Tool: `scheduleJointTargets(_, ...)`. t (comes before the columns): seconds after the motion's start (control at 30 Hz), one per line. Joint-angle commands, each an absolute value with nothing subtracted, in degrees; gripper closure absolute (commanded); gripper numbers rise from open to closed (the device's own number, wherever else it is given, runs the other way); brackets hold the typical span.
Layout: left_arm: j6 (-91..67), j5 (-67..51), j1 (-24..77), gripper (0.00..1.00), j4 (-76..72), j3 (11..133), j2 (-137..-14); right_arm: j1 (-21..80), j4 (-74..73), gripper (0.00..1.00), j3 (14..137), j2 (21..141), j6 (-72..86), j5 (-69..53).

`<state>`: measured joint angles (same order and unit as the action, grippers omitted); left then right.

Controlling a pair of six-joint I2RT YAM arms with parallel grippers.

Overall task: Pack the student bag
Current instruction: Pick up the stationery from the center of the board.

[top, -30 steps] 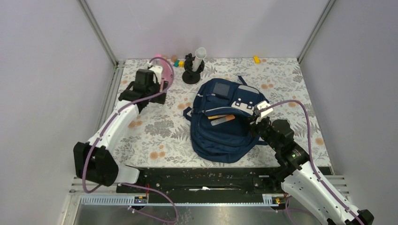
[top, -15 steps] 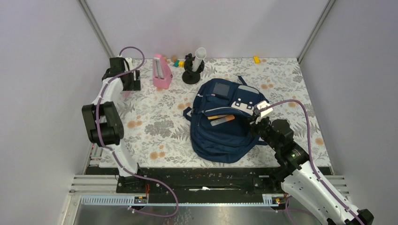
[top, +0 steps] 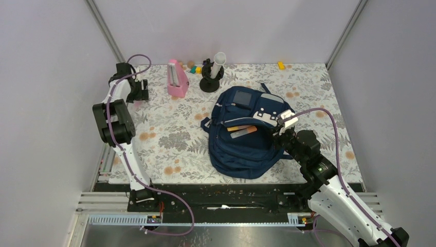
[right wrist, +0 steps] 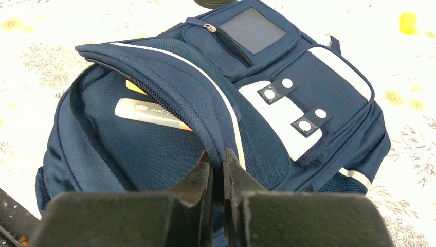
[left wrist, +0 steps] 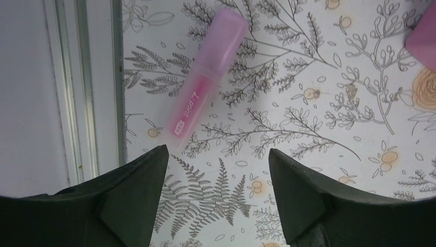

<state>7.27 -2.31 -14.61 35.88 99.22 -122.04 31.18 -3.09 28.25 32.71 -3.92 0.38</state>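
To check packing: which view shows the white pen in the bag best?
Right wrist: the white pen shows large, print visible, inside the student bag. Top external shows it small; left wrist, not at all.

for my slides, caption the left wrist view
Open left gripper poised near a pink tube lying on the floral table

Pink tube lies flat on floral tablecloth; pink wedge upright.

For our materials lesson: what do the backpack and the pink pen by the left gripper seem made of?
Backpack: woven synthetic fabric, probably, matte; weave texture and stitched seams show. Pink pen: likely plastic, smooth and translucent; frosted cap, printed lettering on the barrel.
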Motion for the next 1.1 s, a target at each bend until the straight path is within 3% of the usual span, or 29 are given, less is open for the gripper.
scheduleJointTargets(0.0, 7.24, -0.23, -15.21, 0.25, 37.98, 105.89, -124.82, 30.93, 5.54, 1.0, 29.25, 32.54, -2.66, -1.23)
scheduleJointTargets(0.6, 6.42, -1.4, -16.26, 0.27, 39.29, 107.66, -130.69, 30.93, 5.27, 1.0, 29.25, 32.34, -2.64, -1.21)
scheduleJointTargets(0.67, 6.49, -1.6, -16.26, 0.33, 39.34, 107.26, -130.84, 30.95, 5.34, 1.0, 29.27, 32.43, -2.64, -1.23)
scheduleJointTargets(0.8, 5.87, -1.03, -16.26, 0.53, 39.37, 107.05, -130.95, 30.94, 5.46, 1.0, 29.17, 32.43, -2.64, -1.3)
scheduleJointTargets(1.07, 5.15, -0.23, -16.26, 0.74, 39.63, 106.84, -130.89, 30.94, 5.88, 1.0, 29.0, 32.51, -2.46, -1.47)
